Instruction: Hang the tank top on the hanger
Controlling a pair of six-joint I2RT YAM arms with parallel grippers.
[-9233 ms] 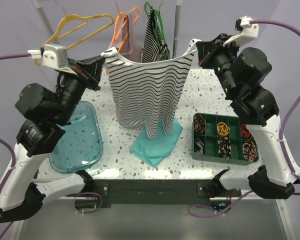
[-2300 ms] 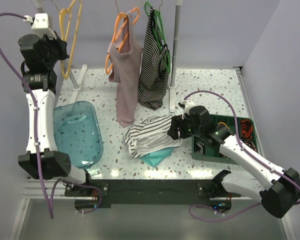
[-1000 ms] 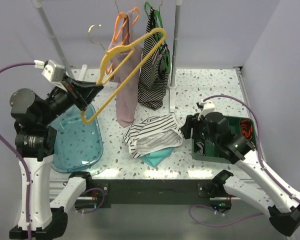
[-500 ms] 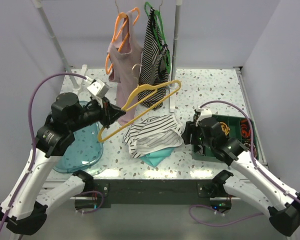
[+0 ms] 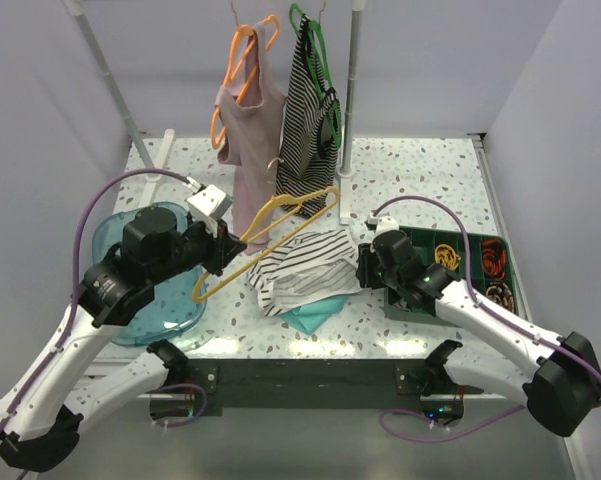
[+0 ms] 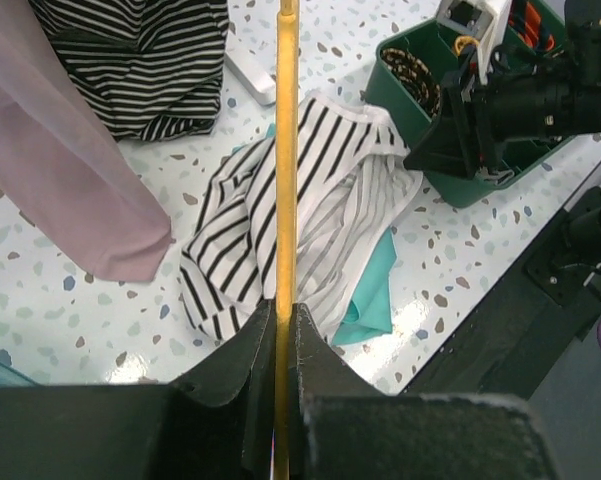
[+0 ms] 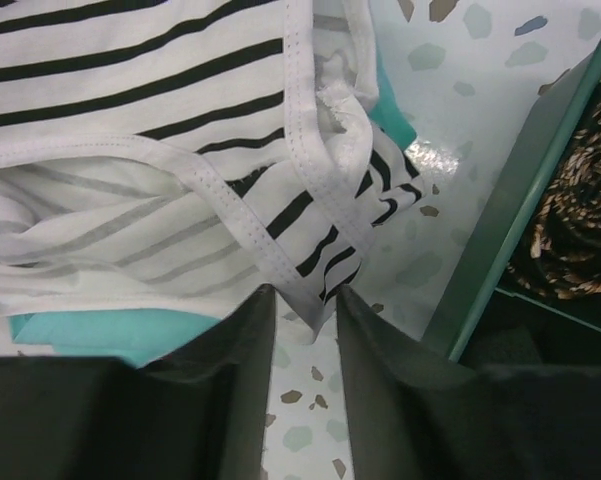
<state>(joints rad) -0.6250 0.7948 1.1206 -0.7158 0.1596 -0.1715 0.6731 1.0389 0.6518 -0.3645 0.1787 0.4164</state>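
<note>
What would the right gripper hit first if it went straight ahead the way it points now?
Probably the hemmed edge of the white, thinly black-striped tank top, lying just ahead of the right gripper.

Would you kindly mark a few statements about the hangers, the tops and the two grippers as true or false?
1. The left gripper is shut on the thin yellow plastic hanger. True.
2. The white tank top with thin black stripes hangs on that hanger. False: it lies crumpled on the table, over a teal cloth.
3. The right gripper reaches into the green compartment tray. False: it is beside the tray, open at the tank top's hem.
4. The dusty-pink top hangs on the orange hanger. True.
</note>
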